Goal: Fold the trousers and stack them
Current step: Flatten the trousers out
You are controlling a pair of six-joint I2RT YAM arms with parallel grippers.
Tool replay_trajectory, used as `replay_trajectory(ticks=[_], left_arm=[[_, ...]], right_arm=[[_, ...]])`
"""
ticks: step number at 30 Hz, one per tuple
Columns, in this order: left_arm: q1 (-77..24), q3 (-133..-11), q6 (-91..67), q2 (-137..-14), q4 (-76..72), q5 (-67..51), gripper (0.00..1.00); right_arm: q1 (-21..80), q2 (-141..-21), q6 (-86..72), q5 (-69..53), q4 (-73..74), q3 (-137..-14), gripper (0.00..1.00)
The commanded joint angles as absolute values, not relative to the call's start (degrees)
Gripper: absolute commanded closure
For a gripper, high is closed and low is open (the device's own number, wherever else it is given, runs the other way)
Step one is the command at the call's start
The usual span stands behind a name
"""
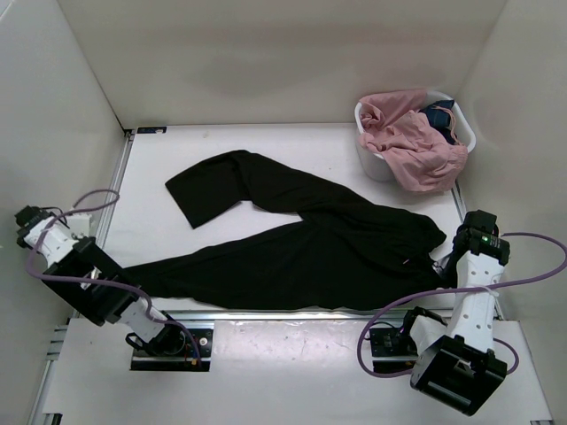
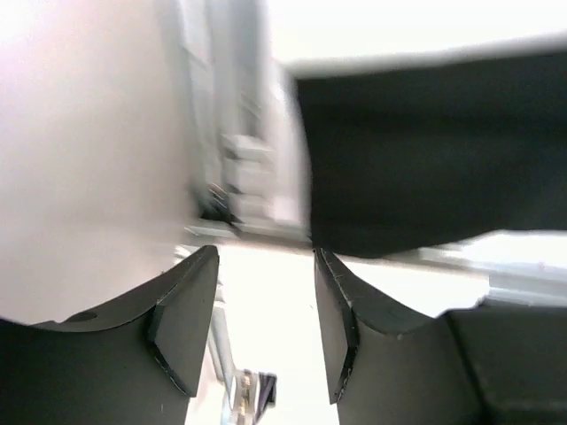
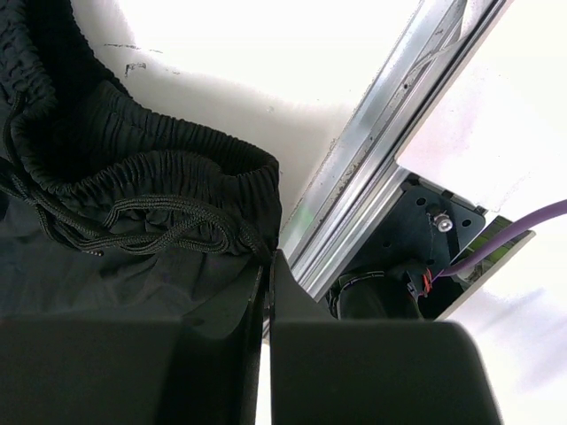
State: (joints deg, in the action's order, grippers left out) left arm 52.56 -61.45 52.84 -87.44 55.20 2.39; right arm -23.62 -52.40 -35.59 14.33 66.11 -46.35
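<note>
Item: black trousers (image 1: 337,248), lying flat on the table (image 1: 292,146), legs splayed leftward, waistband at the right edge. Status: unfolded, unstacked; every fold is left to do. Left gripper (image 2: 266,257): low by the near leg's hem, fingers apart, holding nothing. Right gripper (image 3: 267,258): at the waistband and drawstring, fingers together; whether cloth is pinched cannot be told.

The white table (image 1: 292,150) carries the black trousers (image 1: 345,252), spread flat across the middle of the frame. The waistband is at right, one leg runs to the lower left, and the other bends toward the upper left. A white basket (image 1: 374,164) stands at the table's upper right corner, near the trousers but not touching them.
</note>
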Motion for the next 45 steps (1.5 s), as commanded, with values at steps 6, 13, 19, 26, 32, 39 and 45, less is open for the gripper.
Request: replay_trajectory(ticks=[6,13,19,26,32,39,45], left_arm=[[49.6,-62.8,44.9,-94.2,52.2,0.3,0.4],[49.6,-55.3,46.8,-94.7,51.2,1.1,0.53],[49.6,-60.1,45.6,-88.5,51.2,-3.8,0.86],[49.6,-69.8,49.6,-73.9,54.8,-10.6,0.86],[49.6,-70.8,50.3,-74.6,56.1,-14.8,0.86],[48.4,-93.7,43.4,-83.2,57.3,-20.0,0.86],[48.4,-97.4,48.9,-83.2,62.9,-16.9,0.86]], right_arm=[[-23.9,-52.4,-34.5,15.8,65.8,-47.4,1.0],[-23.9,-51.9,-33.9,15.8,65.8,-47.4,1.0],[-23.9,-51.3,-33.9,15.8,65.3,-47.5,1.0],[-23.9,-50.2,-33.9,17.1,65.8,-48.6,1.0],[-23.9,-49.0,-33.9,16.4,65.3,-47.5,1.0],[-23.9,-50.0,-33.9,15.2,64.2,-50.3,1.0],[-23.9,-51.2,-33.9,20.0,69.4,-63.4,1.0]])
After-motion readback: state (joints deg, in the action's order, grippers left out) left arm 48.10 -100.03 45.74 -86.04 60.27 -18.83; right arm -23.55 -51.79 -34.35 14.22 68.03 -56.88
